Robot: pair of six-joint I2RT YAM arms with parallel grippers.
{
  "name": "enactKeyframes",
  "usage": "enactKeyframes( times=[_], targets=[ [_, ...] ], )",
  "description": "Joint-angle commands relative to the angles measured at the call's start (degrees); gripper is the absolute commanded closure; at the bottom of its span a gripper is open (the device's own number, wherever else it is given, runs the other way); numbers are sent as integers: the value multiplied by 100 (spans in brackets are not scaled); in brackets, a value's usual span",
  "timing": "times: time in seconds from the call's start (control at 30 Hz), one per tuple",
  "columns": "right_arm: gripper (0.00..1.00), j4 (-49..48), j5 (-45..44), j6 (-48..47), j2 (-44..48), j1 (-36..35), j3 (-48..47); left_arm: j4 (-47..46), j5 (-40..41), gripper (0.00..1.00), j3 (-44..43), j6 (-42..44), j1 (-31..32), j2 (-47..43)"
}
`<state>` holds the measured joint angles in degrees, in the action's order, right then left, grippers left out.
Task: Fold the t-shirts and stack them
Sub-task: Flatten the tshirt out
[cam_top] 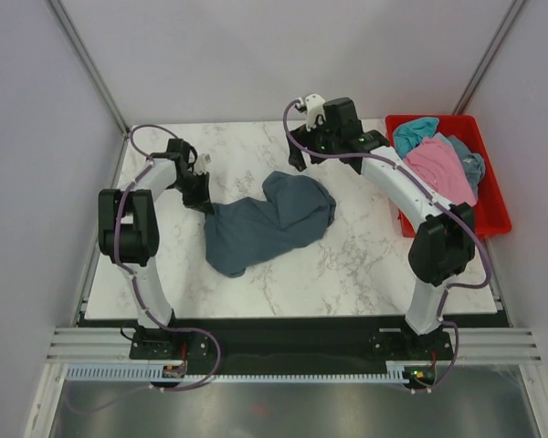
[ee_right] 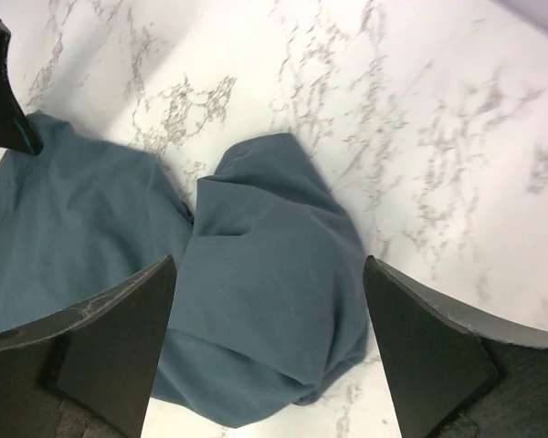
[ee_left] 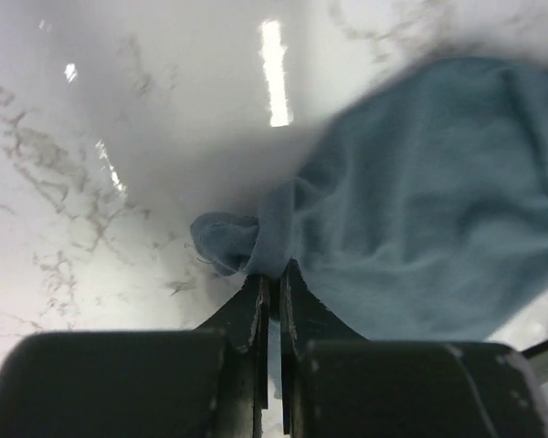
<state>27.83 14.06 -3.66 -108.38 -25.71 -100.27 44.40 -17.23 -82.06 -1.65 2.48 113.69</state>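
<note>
The blue t-shirt (cam_top: 269, 224) is clamped by the left pincer (ee_left: 270, 278); the right pincer (ee_right: 269, 265) is spread apart near it.

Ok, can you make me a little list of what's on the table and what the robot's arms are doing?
surface: marble table
main thing: slate-blue t-shirt, crumpled mid-table, not folded
left end effector: shut, pinching an edge of that shirt
right end effector: open wide above the shirt, gripping nothing
red bin: at the table's right side
in the bin: pink t-shirt and teal t-shirt, bunched up
stack: none started yet
</note>
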Motion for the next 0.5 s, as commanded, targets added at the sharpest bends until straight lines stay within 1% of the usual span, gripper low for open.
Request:
enactKeyframes(
  times=[0.0, 0.07, 0.1, 0.17, 0.2, 0.23, 0.33, 0.4, 0.47],
  targets=[
    [7, -76, -641, -231, 694, -13, 121, 156, -1158, 98, -677, 34, 68, -531],
    [7, -85, -887, -389, 976, 22, 209, 305, -1439, 98, -1082, 42, 251, -881],
    [7, -77, -1071, -442, 1055, 49, 236, 323, -1449, 98, -1536, 33, 322, -1005],
    [6, -76, -1204, -565, 1222, 75, 236, 323, -1380, 98, -2013, -80, 376, -1260],
    [6, -76, -1283, -592, 1257, 101, 245, 341, -1292, 98, -2511, -116, 376, -1305],
    [6, -85, -1318, -609, 1327, 119, 253, 358, -1187, 98, -2760, -125, 367, -1358],
    [6, -85, -1371, -627, 1380, 189, 271, 429, -765, 98, -3526, -99, 262, -1507],
    [6, -85, -1371, -592, 1389, 233, 262, 516, -597, 98, -4025, -142, 43, -1604],
    [6, -85, -1328, -574, 1398, 234, 245, 534, -414, 98, -4334, -186, -211, -1700]
  ],
)
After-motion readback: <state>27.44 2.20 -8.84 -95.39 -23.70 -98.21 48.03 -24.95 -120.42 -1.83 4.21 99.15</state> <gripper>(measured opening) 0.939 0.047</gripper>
